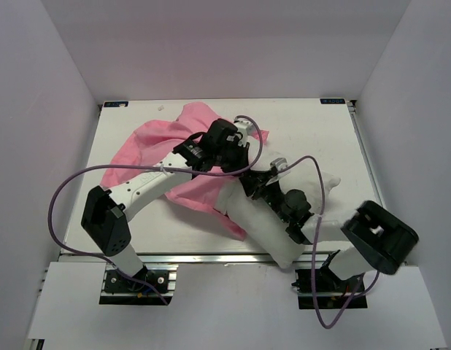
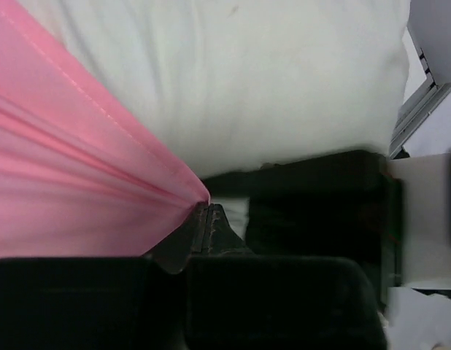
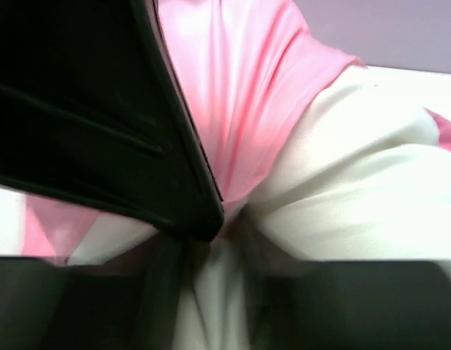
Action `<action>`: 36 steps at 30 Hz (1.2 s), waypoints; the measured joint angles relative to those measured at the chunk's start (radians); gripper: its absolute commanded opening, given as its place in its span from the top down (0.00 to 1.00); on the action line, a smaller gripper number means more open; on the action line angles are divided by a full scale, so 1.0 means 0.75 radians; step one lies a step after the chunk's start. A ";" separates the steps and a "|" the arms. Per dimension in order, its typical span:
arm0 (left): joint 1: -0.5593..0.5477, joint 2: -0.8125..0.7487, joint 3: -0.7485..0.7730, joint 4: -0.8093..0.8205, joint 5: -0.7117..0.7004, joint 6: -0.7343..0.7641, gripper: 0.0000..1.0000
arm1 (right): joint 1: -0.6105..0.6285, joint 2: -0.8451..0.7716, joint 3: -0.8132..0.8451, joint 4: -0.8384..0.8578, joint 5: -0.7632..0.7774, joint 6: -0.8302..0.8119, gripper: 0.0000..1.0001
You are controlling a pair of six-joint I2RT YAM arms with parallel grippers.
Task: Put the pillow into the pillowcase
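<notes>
The pink pillowcase (image 1: 160, 142) lies bunched on the table's far left half. My left gripper (image 1: 240, 166) is shut on its edge, and the pinched pink cloth (image 2: 87, 182) shows right at the fingertips (image 2: 203, 213). The white pillow (image 1: 273, 226) lies diagonally from the centre toward the near right, with one end against the pillowcase's opening. It fills the top of the left wrist view (image 2: 269, 80). My right gripper (image 1: 257, 184) is partly open at a bunch of pillow fabric (image 3: 357, 197) beside the pink cloth (image 3: 240, 95). The two grippers almost touch.
The white table (image 1: 313, 131) is boxed in by white walls on the left, back and right. Purple cables (image 1: 58, 197) loop from both arms. The left arm's black gripper body (image 3: 87, 117) fills the upper left of the right wrist view. The table's metal front rail (image 1: 211, 257) runs along the near edge.
</notes>
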 measured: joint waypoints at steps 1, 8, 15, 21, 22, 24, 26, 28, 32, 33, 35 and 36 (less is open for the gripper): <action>0.011 -0.005 -0.005 -0.004 -0.002 -0.016 0.82 | 0.000 -0.053 -0.011 -0.015 -0.002 0.023 0.38; 0.095 -0.006 0.033 -0.089 -0.052 -0.067 0.02 | -0.003 -0.524 0.141 -0.743 0.016 0.173 0.11; 0.094 -0.073 0.168 -0.173 -0.171 -0.068 0.02 | -0.043 -0.601 0.499 -1.518 0.042 0.140 0.11; 0.092 -0.430 -0.037 -0.251 -0.332 -0.178 0.02 | -0.044 -0.605 0.613 -1.913 -0.176 -0.101 0.11; 0.092 -0.520 -0.107 -0.275 -0.347 -0.213 0.02 | -0.040 -0.611 0.617 -1.961 -0.211 -0.140 0.11; 0.092 -0.682 -0.245 -0.279 -0.346 -0.283 0.02 | -0.011 -0.632 0.621 -2.053 -0.249 -0.211 0.11; 0.092 -0.849 -0.442 -0.252 -0.308 -0.364 0.02 | 0.064 -0.653 0.622 -2.121 -0.239 -0.258 0.11; 0.092 -0.973 -0.637 -0.238 -0.264 -0.439 0.02 | 0.166 -0.653 0.625 -2.159 -0.199 -0.293 0.11; 0.092 -1.027 -0.952 -0.153 -0.184 -0.547 0.02 | 0.308 -0.536 0.635 -2.197 -0.091 -0.326 0.11; 0.092 -1.011 -0.996 -0.132 -0.167 -0.562 0.02 | 0.317 -0.496 0.635 -2.197 -0.057 -0.326 0.11; 0.092 -0.969 -1.051 -0.075 -0.139 -0.582 0.02 | 0.320 -0.418 0.635 -2.176 0.020 -0.315 0.11; 0.092 -0.944 -1.063 -0.037 -0.130 -0.593 0.03 | 0.321 -0.388 0.633 -2.152 0.056 -0.309 0.11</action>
